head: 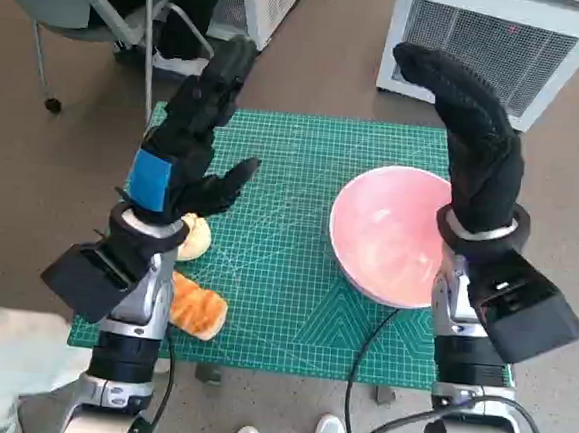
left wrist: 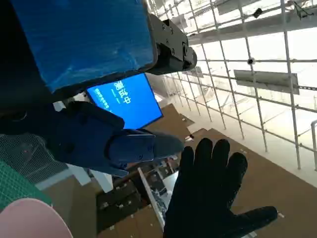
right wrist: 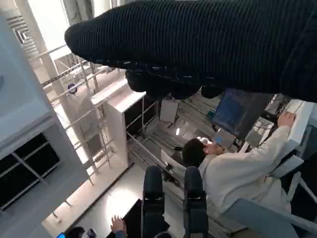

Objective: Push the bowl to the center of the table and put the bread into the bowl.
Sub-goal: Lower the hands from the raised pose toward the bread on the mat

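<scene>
While both hands are raised above the bench (head: 292, 307), neither touches anything: the left hand (head: 190, 143) is lifted over the left side with its fingers (head: 235, 175) spread and empty, and the right hand (head: 476, 141), gloved, stands upright over the far right edge of the bowl (head: 383, 234), fingers extended and holding nothing.

One bowl is in sight, pink and shallow, sitting toward the right edge of the green-matted bench, so it is not yet at the center. It looks rigid and smooth, probably light plastic or ceramic; on the mat it should slide under a flat push against its outer right wall, low down so it does not tip. The rim is likely slick, so pushing suits it better than pinching.

Two pieces of bread show near the near left corner: a pale round roll (head: 196, 237) partly hidden by the left wrist, and a golden-orange bread piece (head: 200, 310) at the near edge. Both appear soft and light, easily crushed; a gentle grasp across the middle would likely serve.
</scene>
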Motion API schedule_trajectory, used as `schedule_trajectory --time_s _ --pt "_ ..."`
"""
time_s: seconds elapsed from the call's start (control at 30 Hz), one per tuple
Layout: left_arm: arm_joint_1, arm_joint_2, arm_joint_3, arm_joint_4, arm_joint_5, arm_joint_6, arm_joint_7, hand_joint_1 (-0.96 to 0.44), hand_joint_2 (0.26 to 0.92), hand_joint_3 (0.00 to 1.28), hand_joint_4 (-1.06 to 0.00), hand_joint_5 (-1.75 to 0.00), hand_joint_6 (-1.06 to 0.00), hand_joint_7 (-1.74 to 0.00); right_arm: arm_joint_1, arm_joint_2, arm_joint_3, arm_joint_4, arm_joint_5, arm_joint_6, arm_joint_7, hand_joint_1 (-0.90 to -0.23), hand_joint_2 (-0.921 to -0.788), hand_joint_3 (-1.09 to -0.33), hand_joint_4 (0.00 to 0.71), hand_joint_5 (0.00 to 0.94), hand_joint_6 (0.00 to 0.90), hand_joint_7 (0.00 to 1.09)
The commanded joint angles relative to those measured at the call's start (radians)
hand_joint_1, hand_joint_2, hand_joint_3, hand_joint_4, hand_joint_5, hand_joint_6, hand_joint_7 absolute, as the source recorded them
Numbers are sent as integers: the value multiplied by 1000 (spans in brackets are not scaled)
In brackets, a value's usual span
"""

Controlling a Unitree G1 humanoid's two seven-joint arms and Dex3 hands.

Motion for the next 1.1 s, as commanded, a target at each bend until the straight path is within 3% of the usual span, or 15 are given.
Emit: schedule_trajectory --time_s 0.03,0.67,0.9,1.1 --pt "-13 -2 1 -6 -6 -4 -1 -527 921 341 -212 -1 -307 -1 23 4 0 11 -5 1 2 -559 -921 -796 266 18 -1 585" --pt "-35 9 0 -2 11 -9 -2 -521 921 337 -191 0 -308 -2 34 -4 -7 25 -11 -12 1 -553 -921 -799 266 15 -1 582" --pt "-34 13 3 2 5 -12 -9 -516 921 336 -190 0 -310 -3 79 -58 -52 -19 44 -1 17 -543 -921 -856 247 5 -1 558" --pt "-24 15 9 1 -2 -18 -14 -514 921 334 -191 0 -309 -2 129 -91 -134 23 76 -9 -17 -538 -921 -864 240 2 -1 531"
